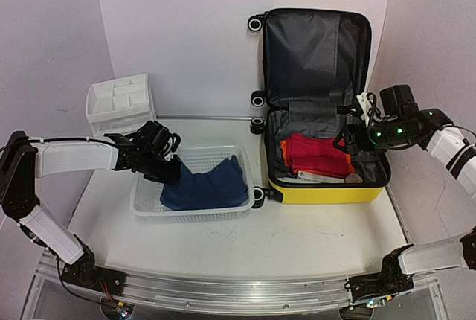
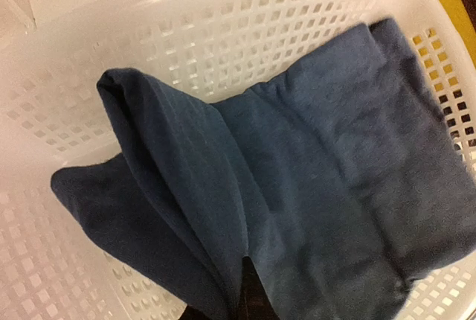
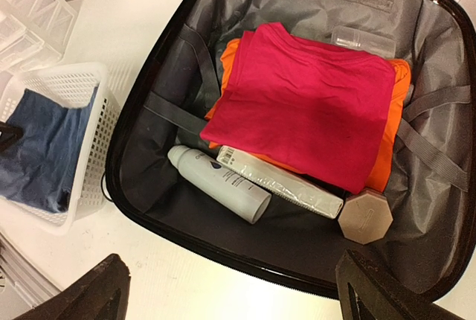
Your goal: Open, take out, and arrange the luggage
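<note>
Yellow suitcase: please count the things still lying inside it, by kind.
Folded cloth garments: 2 (red garment, orange garment)
White cylindrical plastic bottle: 1
Flat white box in clear wrap: 1
Brown octagonal item: 1
Small clear container, partly hidden: 1
Total in yellow hard-shell suitcase: 6

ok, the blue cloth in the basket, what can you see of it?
The blue cloth is a dark navy, soft matte fabric, folded in layers, with no print visible. It lies inside the white mesh basket and covers much of its floor; its right part lies flat. Its left edge is gathered into a raised ridge where the left gripper is shut on it. Nothing else touches it.
</note>
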